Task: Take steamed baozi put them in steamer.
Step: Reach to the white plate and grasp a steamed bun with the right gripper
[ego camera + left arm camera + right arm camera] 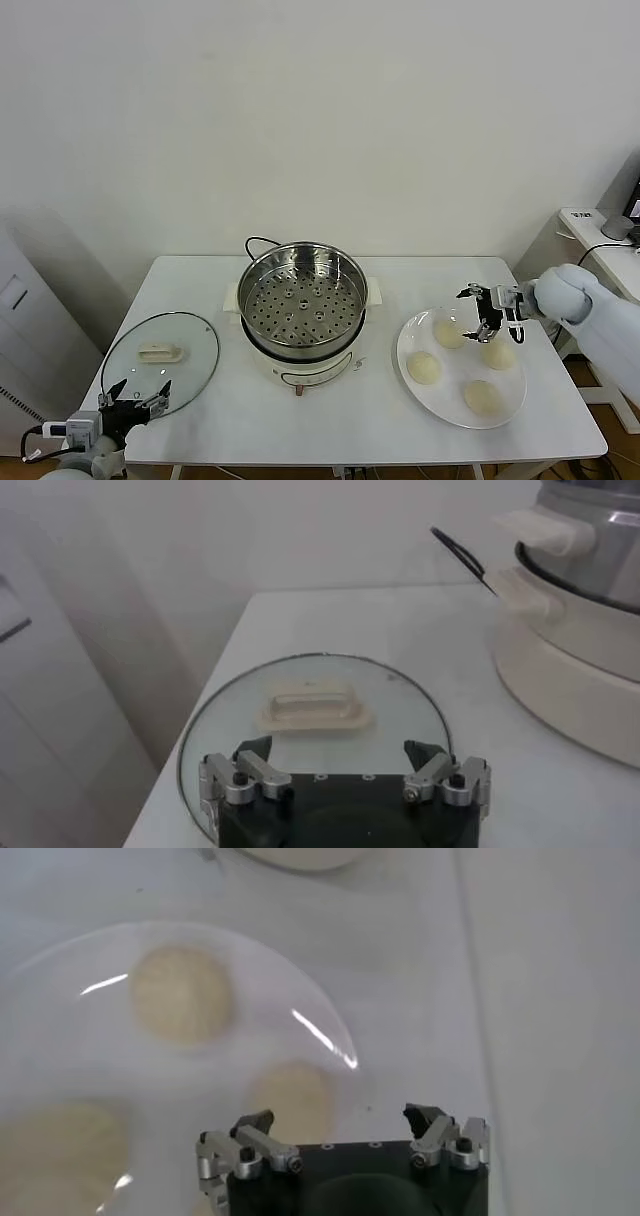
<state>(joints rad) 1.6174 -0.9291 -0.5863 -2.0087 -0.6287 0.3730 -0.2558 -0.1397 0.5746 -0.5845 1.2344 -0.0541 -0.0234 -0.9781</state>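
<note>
Buns, 4 in all, lay on a plate beside the empty steamer. Right gripper hovered over the plate's far edge, jaws apart, gripping nothing; left gripper stood jaws apart near the lid.

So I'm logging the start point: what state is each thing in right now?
Steamer: uncovered, empty.
Lid: off, flat on the table.
Baozi: all four on the plate.
Right gripper: open, over the plate, holding nothing.
Left gripper: open, at the lid's near edge, holding nothing.
</note>
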